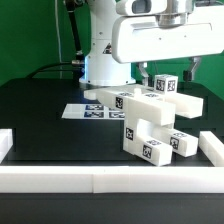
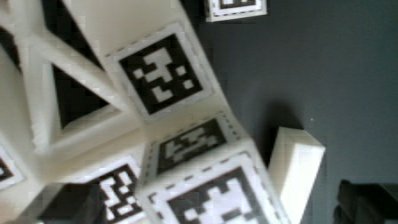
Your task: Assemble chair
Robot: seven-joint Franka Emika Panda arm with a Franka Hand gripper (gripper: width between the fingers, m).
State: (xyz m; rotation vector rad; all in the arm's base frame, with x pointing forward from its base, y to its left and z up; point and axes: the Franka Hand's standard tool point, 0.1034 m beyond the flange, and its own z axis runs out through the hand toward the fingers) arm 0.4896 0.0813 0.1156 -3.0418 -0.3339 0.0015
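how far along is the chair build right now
Done: several white blocks look joined into one central cluster. In hand: nothing, the jaws stand open above it. Left: a small piece at the exterior view's right looks loose, and no finished chair shows yet.

A black table (image 1: 40, 128) carries the marker board (image 1: 82, 111) on its far side, toward the exterior view's left. White border rails (image 1: 100, 181) line its near edge and both sides.
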